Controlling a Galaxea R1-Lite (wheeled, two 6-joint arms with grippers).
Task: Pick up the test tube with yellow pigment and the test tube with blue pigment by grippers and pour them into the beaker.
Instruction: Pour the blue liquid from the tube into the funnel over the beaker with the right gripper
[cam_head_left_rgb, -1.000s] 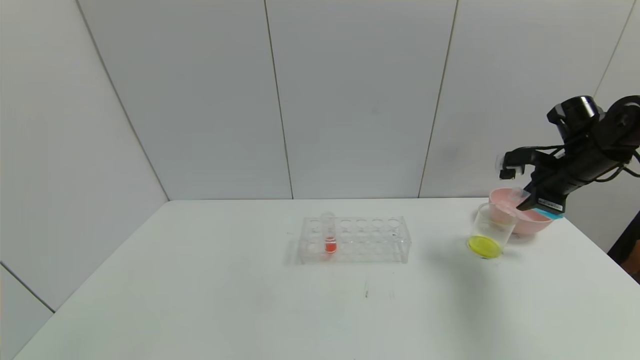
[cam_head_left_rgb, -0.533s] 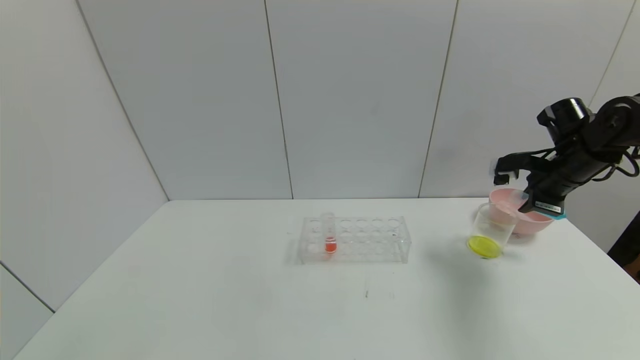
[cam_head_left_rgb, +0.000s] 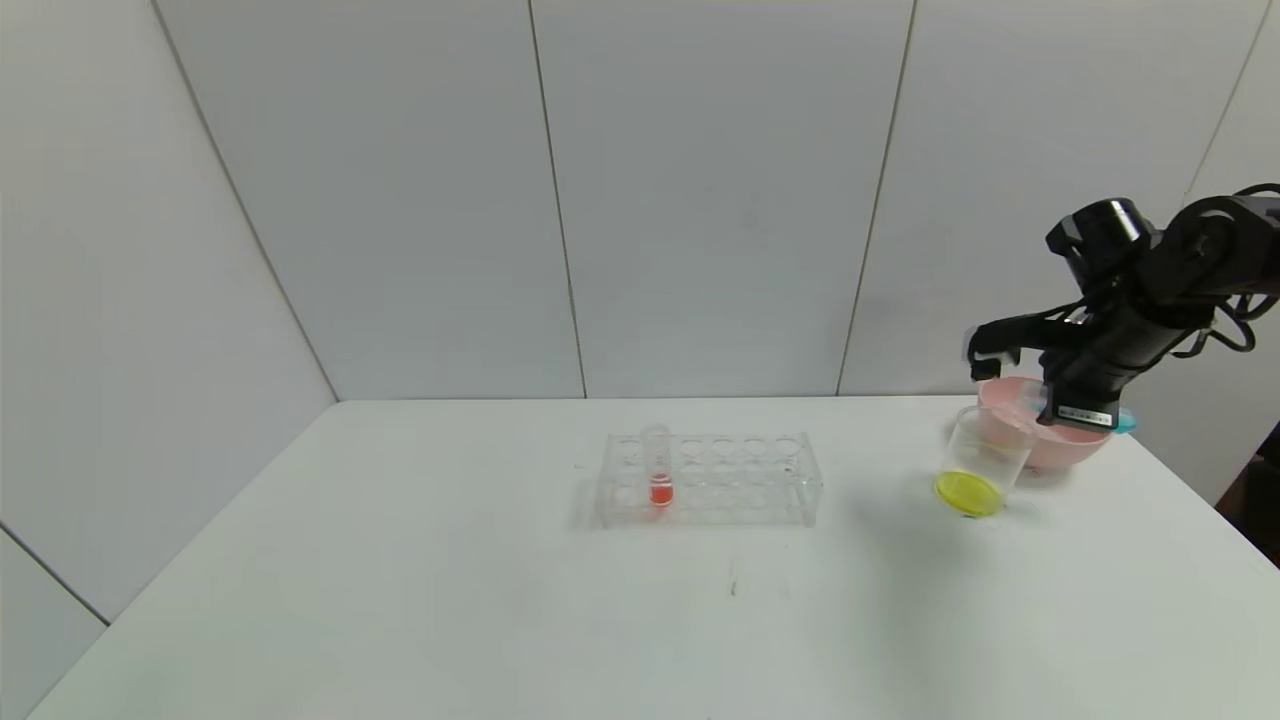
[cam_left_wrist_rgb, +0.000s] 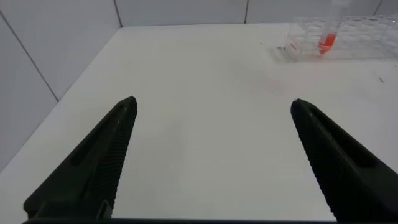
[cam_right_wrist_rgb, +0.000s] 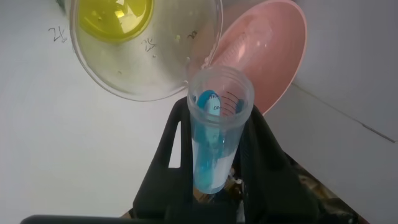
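Note:
My right gripper (cam_head_left_rgb: 1070, 400) is shut on the test tube with blue pigment (cam_head_left_rgb: 1124, 421), held tilted close to level above the far right of the table. In the right wrist view the tube (cam_right_wrist_rgb: 214, 143) sits between the black fingers of the right gripper (cam_right_wrist_rgb: 216, 115), its open mouth at the rim of the beaker (cam_right_wrist_rgb: 146, 43). Cyan liquid lies along the tube's inside. The beaker (cam_head_left_rgb: 985, 455) has yellow liquid at its bottom. The test tube with yellow pigment lies emptied in the pink bowl. My left gripper (cam_left_wrist_rgb: 212, 101) is open and empty over bare table.
A pink bowl (cam_head_left_rgb: 1065, 445) stands right behind the beaker, and it also shows in the right wrist view (cam_right_wrist_rgb: 273, 56). A clear tube rack (cam_head_left_rgb: 735, 480) at mid-table holds one tube of orange-red liquid (cam_head_left_rgb: 659, 470). The table's right edge is close to the bowl.
My right arm has turned the blue tube a little at the beaker's rim. Rack, beaker and bowl have not moved.

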